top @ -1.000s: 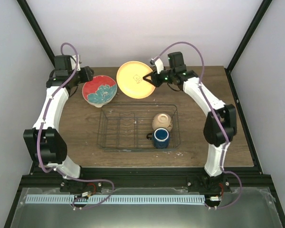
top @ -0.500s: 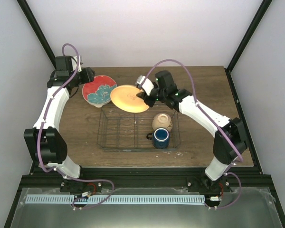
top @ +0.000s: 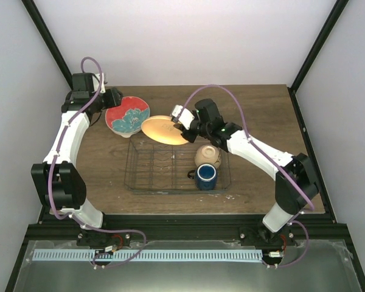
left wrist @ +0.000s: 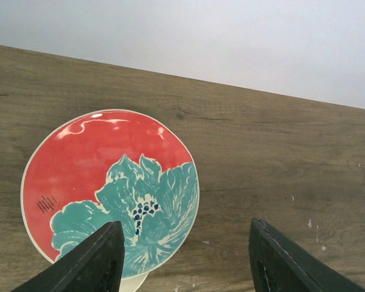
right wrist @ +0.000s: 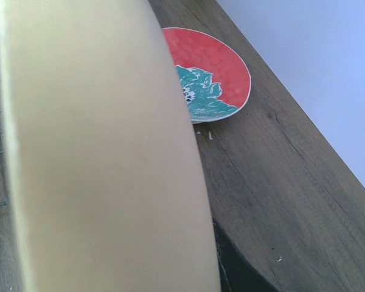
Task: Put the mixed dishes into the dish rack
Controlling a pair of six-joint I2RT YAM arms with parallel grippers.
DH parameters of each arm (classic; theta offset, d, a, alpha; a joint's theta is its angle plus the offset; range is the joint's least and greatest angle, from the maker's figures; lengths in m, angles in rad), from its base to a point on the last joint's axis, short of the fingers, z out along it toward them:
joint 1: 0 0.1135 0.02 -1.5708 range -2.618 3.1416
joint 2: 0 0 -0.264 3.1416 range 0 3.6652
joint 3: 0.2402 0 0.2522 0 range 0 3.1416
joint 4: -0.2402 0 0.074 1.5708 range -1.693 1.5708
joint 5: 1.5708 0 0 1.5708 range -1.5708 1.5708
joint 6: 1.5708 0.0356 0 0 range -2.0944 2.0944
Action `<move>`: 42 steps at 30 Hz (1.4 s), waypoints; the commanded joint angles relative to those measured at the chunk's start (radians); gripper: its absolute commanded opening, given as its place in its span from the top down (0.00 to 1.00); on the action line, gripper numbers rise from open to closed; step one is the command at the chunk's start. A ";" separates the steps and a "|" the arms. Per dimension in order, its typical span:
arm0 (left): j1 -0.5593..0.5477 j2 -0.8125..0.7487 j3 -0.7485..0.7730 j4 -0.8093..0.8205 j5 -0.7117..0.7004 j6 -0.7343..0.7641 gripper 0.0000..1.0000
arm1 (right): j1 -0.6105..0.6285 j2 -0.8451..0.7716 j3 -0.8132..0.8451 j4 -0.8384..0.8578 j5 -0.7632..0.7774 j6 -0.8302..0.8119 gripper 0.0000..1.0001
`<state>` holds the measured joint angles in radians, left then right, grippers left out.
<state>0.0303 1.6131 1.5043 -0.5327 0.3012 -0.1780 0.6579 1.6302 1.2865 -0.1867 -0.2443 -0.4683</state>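
My right gripper (top: 184, 126) is shut on the rim of the orange-yellow plate (top: 163, 129), holding it tilted over the far edge of the wire dish rack (top: 134, 170). In the right wrist view the plate's pale underside (right wrist: 97, 158) fills most of the frame. The red plate with teal flower (top: 127, 115) lies on the table at the far left and shows in the left wrist view (left wrist: 103, 188). A white plate edge peeks out beneath it. My left gripper (left wrist: 185, 261) is open high above the table. The cream bowl (top: 207, 156) and dark blue mug (top: 205, 176) sit in the rack's right side.
The wooden table (top: 261, 115) ends at a black frame on the right and a white back wall. The right arm's elbow (top: 297, 176) hangs over the table's right side.
My right arm has carried the orange-yellow plate from the far table toward me and left, tilting it over the rack's far edge. The left arm has hardly moved.
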 commanded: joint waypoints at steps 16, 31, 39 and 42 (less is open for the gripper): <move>0.000 0.018 -0.013 0.005 0.018 0.017 0.43 | 0.046 -0.204 -0.236 0.239 -0.121 -0.157 0.99; -0.001 0.008 -0.023 -0.003 0.011 0.024 0.43 | 0.046 -0.135 -0.281 0.320 -0.091 -0.239 0.99; -0.001 0.015 -0.021 -0.012 -0.004 0.030 0.43 | 0.046 -0.093 -0.278 0.305 -0.125 -0.202 0.96; -0.001 0.021 -0.021 -0.019 -0.015 0.033 0.43 | 0.053 -0.073 -0.270 0.293 -0.120 -0.195 0.91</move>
<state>0.0303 1.6203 1.4883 -0.5442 0.2970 -0.1593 0.6964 1.5356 0.9989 0.0952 -0.3389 -0.6846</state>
